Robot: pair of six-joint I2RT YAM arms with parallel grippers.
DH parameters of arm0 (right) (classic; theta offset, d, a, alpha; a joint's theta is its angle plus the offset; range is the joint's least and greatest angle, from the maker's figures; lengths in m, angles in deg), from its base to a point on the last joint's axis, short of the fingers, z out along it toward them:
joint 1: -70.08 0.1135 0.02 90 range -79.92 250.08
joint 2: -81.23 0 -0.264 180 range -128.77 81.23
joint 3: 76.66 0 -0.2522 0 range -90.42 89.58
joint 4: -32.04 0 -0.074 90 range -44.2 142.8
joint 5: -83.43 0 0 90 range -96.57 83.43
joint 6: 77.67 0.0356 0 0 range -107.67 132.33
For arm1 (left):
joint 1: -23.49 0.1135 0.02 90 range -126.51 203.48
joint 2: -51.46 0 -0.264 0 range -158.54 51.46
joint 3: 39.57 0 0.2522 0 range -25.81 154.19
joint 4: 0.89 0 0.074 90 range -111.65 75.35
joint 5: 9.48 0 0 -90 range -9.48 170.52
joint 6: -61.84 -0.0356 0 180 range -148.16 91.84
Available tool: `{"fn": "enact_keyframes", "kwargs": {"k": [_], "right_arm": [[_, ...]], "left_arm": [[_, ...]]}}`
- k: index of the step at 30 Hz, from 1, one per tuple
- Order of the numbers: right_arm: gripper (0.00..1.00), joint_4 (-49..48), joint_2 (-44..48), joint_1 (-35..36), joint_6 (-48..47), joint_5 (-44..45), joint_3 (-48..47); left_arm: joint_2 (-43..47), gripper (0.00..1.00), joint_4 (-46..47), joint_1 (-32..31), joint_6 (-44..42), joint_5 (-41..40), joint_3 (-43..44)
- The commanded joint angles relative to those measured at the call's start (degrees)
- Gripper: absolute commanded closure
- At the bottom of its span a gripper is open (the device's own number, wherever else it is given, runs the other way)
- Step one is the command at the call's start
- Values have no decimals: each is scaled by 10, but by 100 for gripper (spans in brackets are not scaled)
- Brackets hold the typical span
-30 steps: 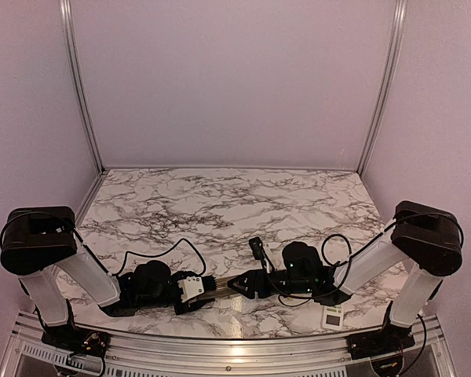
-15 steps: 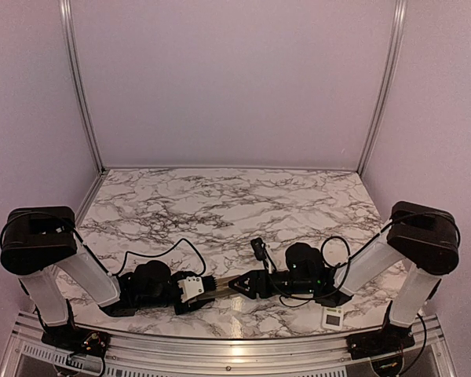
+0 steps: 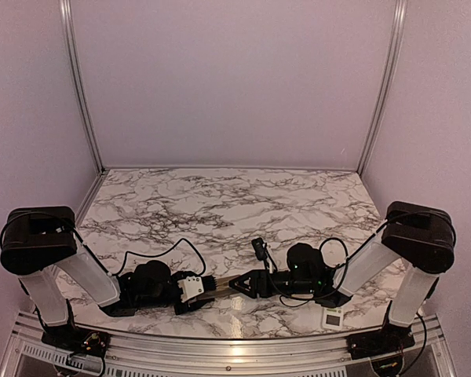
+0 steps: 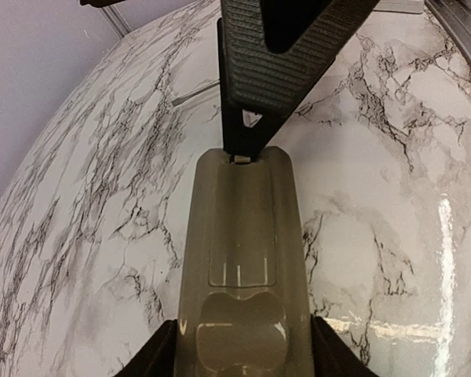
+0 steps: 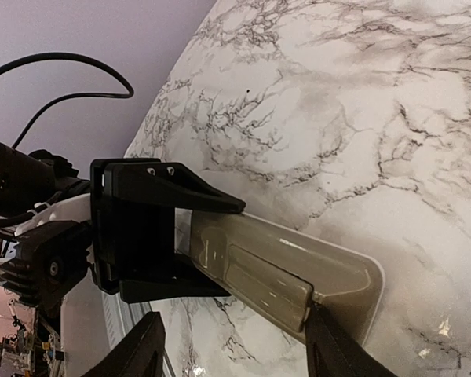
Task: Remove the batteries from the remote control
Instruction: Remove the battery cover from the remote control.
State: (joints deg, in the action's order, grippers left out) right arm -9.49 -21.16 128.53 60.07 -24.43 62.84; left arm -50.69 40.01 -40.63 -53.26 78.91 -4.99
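Note:
The remote control is a long olive-grey bar lying back-up just above the marble table, also seen as the remote control between the two arms. My left gripper is shut on its near end, one finger on each long side. The flat cover plate sits on the remote's back, its end raised slightly. My right gripper stands open over the other end, and one of its fingertips touches the cover's edge. The batteries are hidden under the cover.
A small white device lies near the front edge by the right arm's base. Loose black cables loop over the table behind both grippers. Metal rails run along the front edge, with walls on the other three sides.
The right gripper has closed slightly, its fingers staying at the remote's end. The left arm and the remote have held still.

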Motion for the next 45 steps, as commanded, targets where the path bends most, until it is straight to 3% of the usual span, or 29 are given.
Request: {"fn": "enact_keyframes", "kwargs": {"k": [1, 45], "right_arm": [[41, -15, -7, 6, 4, -47, -1], [43, 0, 23, 21, -22, -57, -13]], "left_arm": [[15, 100, 25, -2, -6, 10, 4], [14, 100, 22, -2, -6, 14, 5]]}}
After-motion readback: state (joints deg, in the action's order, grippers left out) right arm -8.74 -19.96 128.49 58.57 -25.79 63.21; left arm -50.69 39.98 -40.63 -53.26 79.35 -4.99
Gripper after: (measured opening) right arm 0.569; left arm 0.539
